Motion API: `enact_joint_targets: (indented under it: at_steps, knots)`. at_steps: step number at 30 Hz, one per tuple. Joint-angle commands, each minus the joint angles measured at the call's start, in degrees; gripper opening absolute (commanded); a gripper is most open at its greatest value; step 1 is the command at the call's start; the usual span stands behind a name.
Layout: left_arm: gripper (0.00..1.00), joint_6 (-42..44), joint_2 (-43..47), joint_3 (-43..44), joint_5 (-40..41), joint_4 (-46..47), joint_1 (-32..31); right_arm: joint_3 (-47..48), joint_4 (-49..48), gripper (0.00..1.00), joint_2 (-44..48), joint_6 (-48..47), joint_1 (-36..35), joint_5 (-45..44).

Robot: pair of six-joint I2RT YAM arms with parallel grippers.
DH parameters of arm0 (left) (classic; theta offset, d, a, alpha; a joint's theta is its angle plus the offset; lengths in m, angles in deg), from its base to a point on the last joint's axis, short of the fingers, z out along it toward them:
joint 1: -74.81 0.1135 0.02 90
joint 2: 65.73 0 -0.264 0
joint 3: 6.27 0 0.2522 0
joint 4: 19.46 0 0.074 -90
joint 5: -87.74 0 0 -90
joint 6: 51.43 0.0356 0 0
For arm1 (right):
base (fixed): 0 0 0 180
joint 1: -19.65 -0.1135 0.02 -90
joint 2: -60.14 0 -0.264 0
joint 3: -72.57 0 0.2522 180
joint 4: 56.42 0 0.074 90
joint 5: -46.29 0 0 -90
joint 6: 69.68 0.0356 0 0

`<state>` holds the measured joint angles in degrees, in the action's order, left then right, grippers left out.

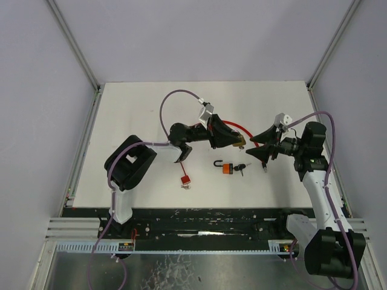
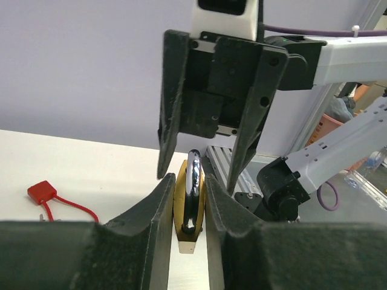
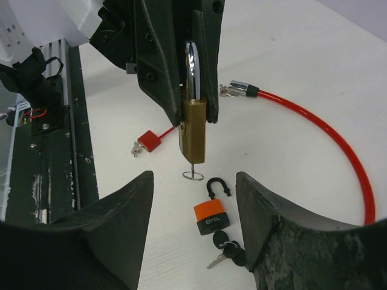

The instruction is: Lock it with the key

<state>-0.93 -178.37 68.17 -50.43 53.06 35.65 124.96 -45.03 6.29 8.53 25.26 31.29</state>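
The top external view looks down on the worktop (image 1: 151, 109) from afar; both wrist views face each other closely, sharing the brass padlock (image 3: 193, 127).

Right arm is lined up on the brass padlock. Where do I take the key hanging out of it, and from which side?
Grip the key on its short exposed end below the brass padlock. The left gripper clamps the body's sides, so only that end is free. Bring the open right gripper straight in, slightly lower, jaws either side of the key.
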Motion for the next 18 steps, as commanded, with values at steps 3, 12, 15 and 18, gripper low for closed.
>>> enact_joint_targets:
  at_steps: [3,12,15,18]
  knots:
    - [0.0,1.9,1.7,1.3,-1.6,5.8,-1.7,0.5,-4.1,0.63,-2.4,4.2,-2.7,2.5]
    - [0.0,0.8,1.4,2.6,-2.5,5.8,-3.0,-0.2,-4.8,0.52,-3.4,3.9,-5.9,2.1]
    - [0.0,0.2,1.2,2.9,-2.4,5.7,-3.2,-0.5,-4.7,0.51,-3.4,3.2,-6.5,2.3]
    - [0.0,-0.4,1.1,3.0,-2.2,5.7,-3.3,-0.3,-4.7,0.44,-3.3,3.1,-6.7,2.4]
